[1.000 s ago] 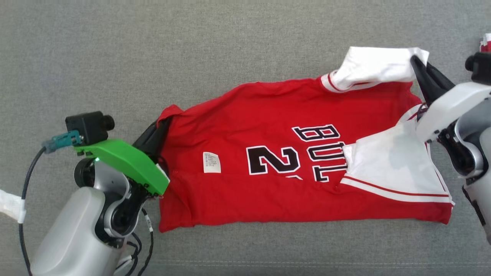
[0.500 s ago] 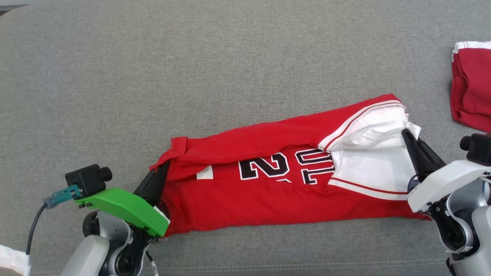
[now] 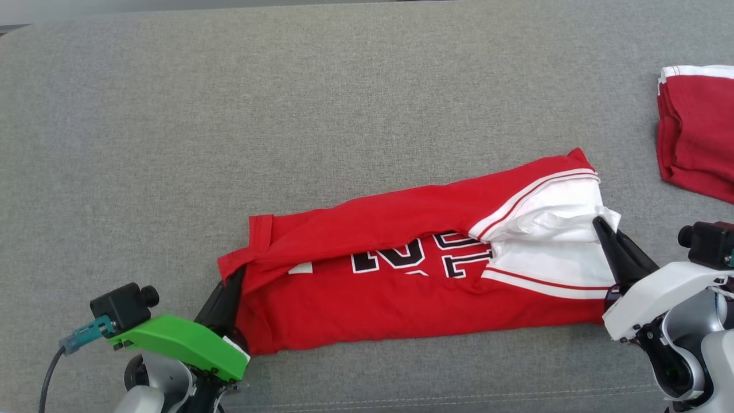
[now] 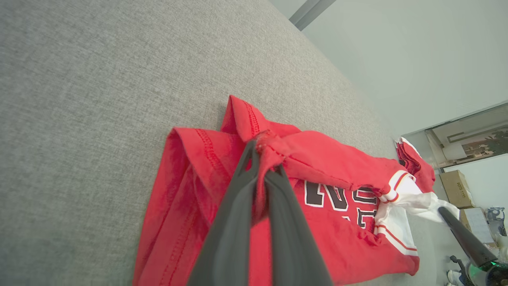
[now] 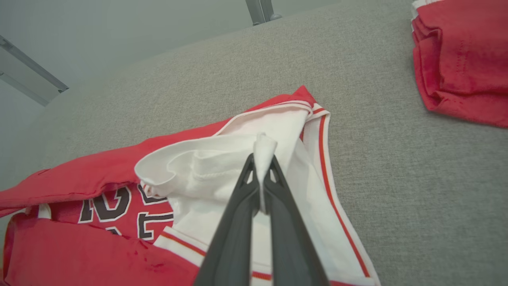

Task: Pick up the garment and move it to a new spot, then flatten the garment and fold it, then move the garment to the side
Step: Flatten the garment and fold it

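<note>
Both ends of the garment (image 3: 401,298) are gripped: my left pincer (image 3: 236,274) is clamped together on the red hem corner, and my right pincer (image 3: 598,222) is clamped on a bunch of white sleeve cloth. I judge I'm partway through the fold, with the far long edge drawn over toward the near one. Next I need to lower both ends evenly, keep the held edge along the garment's middle, and let go about here, or the flap will skew. The garment lies lengthwise across the near middle of the grey upholstered surface (image 3: 344,115). It is red with white, red-striped sleeves, and its black lettering is half covered by the flap. Another folded red cloth (image 3: 697,137) sits well apart at the far right.
</note>
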